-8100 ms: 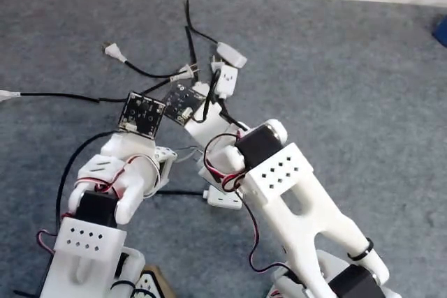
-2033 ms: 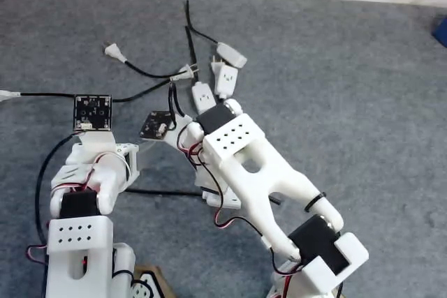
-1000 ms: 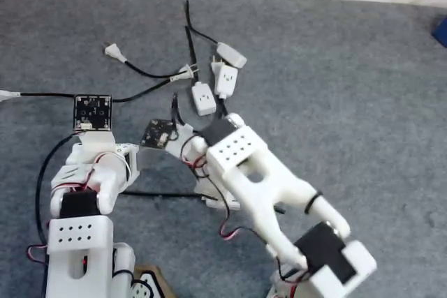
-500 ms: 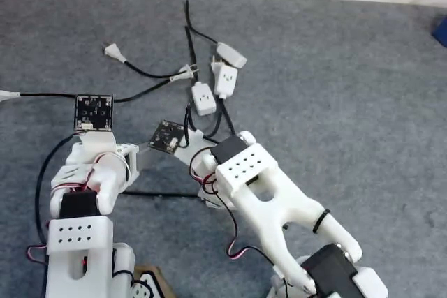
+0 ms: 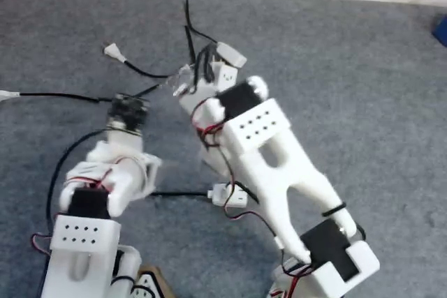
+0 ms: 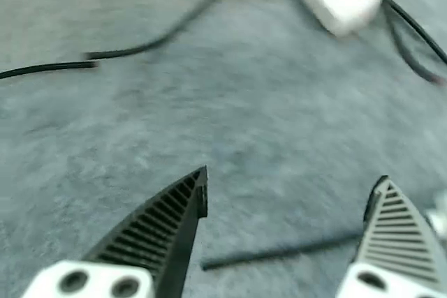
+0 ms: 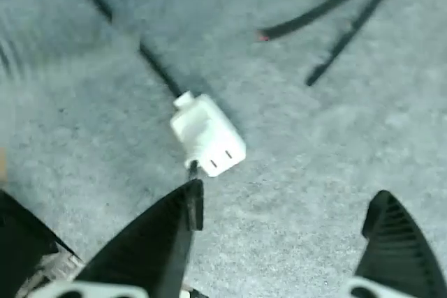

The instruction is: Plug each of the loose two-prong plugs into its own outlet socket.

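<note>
table: grey, carpet-like top; all items lie flat on it.
landmark: lone socket, white, between the two arms; cord runs left from it.
edge plug: far left of the lone socket, at the frame edge, loose, its wire trailing right.
left gripper: left of the lone socket, over bare table; jaws wide, holding nothing; a cord stretch lies on the table under the gap.
far plug: left of and well beyond the lone socket, loose.
socket pair: top socket and second socket, close together, straight beyond the lone socket; second one shows two bare slots.
right gripper: beyond the lone socket, well short of the pair; jaws wide, holding nothing.
white block: a socket with two slots showing and its wire attached, just off one jaw tip, not touching; it is the lone socket.
</note>
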Available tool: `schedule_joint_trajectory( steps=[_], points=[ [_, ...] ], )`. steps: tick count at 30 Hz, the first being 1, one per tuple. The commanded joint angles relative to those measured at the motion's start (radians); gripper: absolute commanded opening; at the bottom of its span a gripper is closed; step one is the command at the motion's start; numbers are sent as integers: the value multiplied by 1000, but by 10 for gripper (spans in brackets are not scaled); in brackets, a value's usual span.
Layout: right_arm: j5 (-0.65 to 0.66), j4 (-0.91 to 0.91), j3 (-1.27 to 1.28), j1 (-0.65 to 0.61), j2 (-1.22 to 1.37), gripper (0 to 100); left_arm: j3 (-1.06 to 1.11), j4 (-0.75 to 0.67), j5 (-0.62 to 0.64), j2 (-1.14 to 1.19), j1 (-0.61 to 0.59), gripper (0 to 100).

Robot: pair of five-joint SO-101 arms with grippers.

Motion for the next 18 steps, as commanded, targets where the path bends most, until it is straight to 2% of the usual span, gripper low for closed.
schedule_joint_trajectory(
  steps=[1,5,10,13,18],
  points=[
    [-40,22,-64,97,-39,351,-53,104,-92,-7,148,362],
    [-101,13,-64,311,-39,351,-62,192,-201,-7,308,362],
    [-95,-85,25,564,-50,351,-53,209,-411,-7,437,362],
    [-94,-171,143,641,-51,351,-42,201,-511,-7,472,362],
    [-94,-364,381,653,-51,351,-28,147,-628,-5,484,362]
  ],
)
